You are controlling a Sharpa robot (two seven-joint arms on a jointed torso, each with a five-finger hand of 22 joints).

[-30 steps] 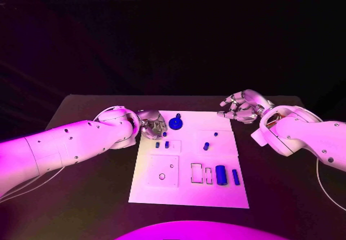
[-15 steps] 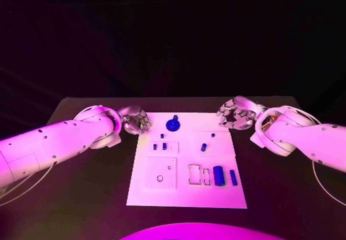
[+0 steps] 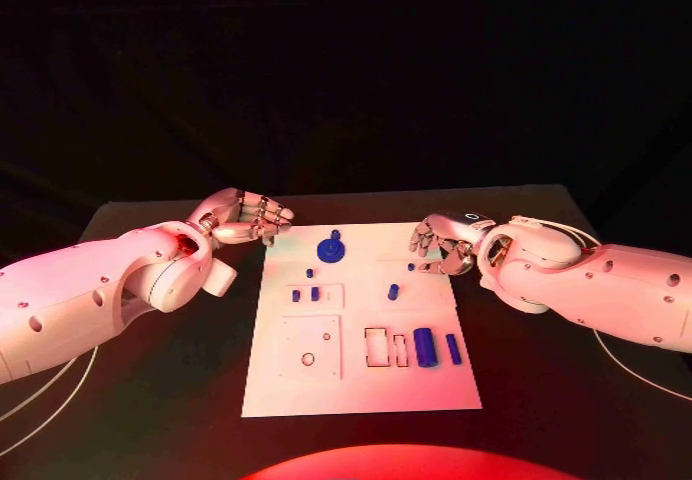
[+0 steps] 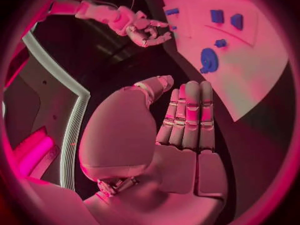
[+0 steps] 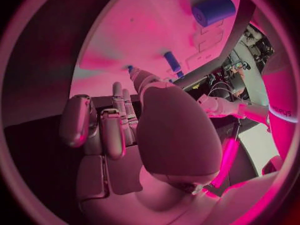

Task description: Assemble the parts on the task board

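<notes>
A white task board (image 3: 361, 385) lies flat at the table's centre, its blue parts scattered: a round disc-like piece (image 3: 332, 249) near the far edge, small pegs (image 3: 304, 295) mid-board, a larger cylinder (image 3: 424, 346) lying beside rectangular cut-outs.

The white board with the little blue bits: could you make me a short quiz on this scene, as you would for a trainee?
1. True or false: the left hand is holding a blue part.
2. Which part lies nearest the far edge of the task board? A) the round blue piece with a knob B) the thick blue cylinder C) the thin blue bar
3. Fill in: the right hand hovers at the board's ____ edge, as the robot sees it.

Key
1. False: its fingers are straight and together in the left wrist view, with nothing in them.
2. A.
3. Right; it holds no part.
</notes>
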